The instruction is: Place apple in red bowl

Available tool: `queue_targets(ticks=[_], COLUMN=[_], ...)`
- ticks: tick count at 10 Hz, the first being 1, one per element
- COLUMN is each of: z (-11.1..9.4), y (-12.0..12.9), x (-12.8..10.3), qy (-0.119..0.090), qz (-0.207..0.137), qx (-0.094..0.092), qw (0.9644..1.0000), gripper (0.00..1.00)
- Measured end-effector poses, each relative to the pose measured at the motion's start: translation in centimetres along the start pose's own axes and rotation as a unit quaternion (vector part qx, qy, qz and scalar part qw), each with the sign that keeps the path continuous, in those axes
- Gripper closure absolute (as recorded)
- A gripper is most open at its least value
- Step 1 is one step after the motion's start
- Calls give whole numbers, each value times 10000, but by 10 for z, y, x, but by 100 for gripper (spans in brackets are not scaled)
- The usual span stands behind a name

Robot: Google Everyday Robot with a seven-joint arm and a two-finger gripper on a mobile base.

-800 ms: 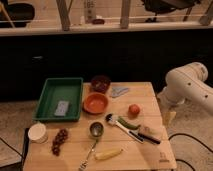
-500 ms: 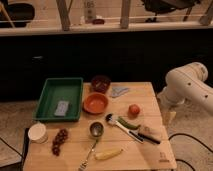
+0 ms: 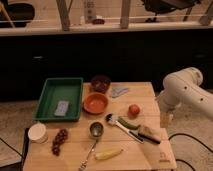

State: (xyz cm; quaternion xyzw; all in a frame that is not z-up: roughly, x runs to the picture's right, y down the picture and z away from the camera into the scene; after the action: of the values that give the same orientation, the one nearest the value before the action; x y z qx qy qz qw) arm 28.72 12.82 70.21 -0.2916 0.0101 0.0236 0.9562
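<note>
my gripper [image 3: 164, 119], spread, empty, right of wooden table [image 3: 150, 92]; glancing touch could roll the small round red-orange apple [image 3: 133, 109].

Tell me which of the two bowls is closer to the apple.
The orange-red bowl beside the green tray; the darker bowl sits farther back. The gripper hangs by the table edge beyond the apple.

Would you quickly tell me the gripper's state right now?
Gripper: open, holding nothing, by the right edge of the table, apart from the apple.
</note>
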Motion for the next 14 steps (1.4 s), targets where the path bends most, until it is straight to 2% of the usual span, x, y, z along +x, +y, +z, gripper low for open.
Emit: queue_targets(ticks=[14], z=[44], y=[-19], x=[-17], qy=[-221], qz=[-149], qx=[-200], qw=[9994], gripper=[20])
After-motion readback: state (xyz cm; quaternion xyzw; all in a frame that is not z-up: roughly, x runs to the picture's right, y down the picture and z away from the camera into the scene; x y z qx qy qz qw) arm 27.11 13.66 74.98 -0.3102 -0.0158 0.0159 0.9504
